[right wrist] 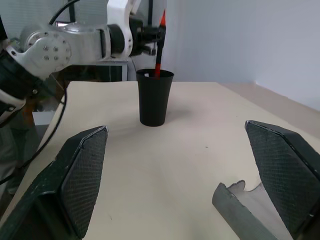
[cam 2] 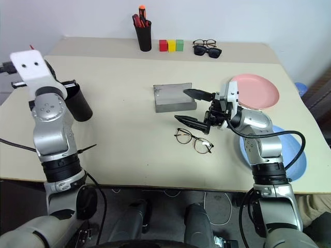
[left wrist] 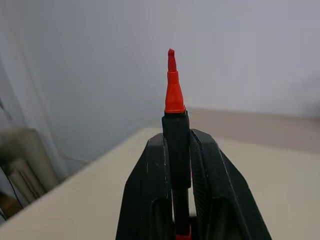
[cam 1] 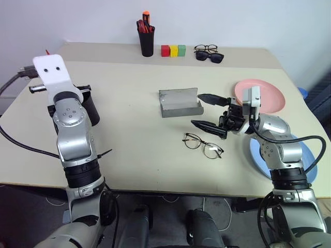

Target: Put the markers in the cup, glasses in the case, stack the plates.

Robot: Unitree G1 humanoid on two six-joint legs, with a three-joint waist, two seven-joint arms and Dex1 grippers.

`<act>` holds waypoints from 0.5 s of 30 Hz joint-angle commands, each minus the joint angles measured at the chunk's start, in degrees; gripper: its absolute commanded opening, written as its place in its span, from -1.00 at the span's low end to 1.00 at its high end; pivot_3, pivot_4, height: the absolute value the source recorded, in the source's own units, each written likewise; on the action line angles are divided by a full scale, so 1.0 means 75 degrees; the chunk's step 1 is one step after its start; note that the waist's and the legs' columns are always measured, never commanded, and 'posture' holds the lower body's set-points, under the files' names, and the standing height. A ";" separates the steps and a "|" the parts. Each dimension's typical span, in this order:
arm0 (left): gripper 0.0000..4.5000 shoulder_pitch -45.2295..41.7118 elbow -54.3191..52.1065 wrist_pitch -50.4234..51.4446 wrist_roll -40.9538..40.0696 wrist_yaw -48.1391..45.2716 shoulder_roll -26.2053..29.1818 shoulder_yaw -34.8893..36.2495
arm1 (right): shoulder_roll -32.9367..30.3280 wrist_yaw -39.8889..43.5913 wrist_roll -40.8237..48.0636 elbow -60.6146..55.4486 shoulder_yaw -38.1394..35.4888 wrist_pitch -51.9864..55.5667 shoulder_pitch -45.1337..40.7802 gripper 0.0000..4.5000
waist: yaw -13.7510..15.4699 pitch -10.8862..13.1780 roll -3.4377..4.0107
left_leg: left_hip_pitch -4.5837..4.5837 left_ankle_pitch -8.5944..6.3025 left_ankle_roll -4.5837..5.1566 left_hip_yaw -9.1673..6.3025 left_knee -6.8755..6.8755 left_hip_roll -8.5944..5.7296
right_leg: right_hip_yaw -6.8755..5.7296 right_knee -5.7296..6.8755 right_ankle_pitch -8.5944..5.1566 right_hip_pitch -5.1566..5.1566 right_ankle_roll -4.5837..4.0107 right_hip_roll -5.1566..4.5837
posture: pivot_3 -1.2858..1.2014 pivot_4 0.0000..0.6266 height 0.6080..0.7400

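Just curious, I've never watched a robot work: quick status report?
Left fingers shut on red marker over the cup. Right fingers open, above the glasses. Case open. Nothing in the way.

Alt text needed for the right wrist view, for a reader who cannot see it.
The right gripper is wide open above the tan table. Beyond it, the left gripper holds a red marker upright over the black cup. A corner of the grey case shows by one finger.
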 commanded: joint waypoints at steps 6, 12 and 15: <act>0.08 0.0612 -0.0724 0.0160 -0.0377 -0.0307 -0.0083 -0.0536 | -0.0167 -0.0084 0.0020 -0.0330 -0.0311 -0.0131 0.0120 1.00 | -0.0002 -0.0001 0.0001 | -0.0001 0.0000 -0.0001 0.0001 -0.0005 0.0001 | 0.0000 -0.0004 0.0000 -0.0003 -0.0001 0.0000 | 0.03 -0.52 1.00; 0.27 -0.0024 -0.1126 0.0480 -0.2030 -0.2046 0.0331 -0.0692 | -0.0363 -0.0578 -0.0008 -0.0874 -0.0580 0.0119 0.0640 1.00 | 0.0057 0.0000 0.0001 | -0.0025 -0.0001 -0.0001 -0.0001 -0.0002 0.0001 | -0.0003 -0.0020 0.0000 -0.0015 -0.0002 -0.0001 | 0.03 -0.52 1.00; 0.27 -0.1155 -0.0423 0.1932 -0.3790 -0.4659 0.1232 -0.1371 | -0.0541 -0.1228 -0.0049 -0.1466 -0.0827 0.0432 0.1158 1.00 | 0.0074 0.0000 0.0000 | -0.0045 0.0000 -0.0001 -0.0004 0.0005 0.0000 | -0.0012 -0.0029 0.0000 -0.0025 -0.0003 -0.0001 | 0.03 -0.52 1.00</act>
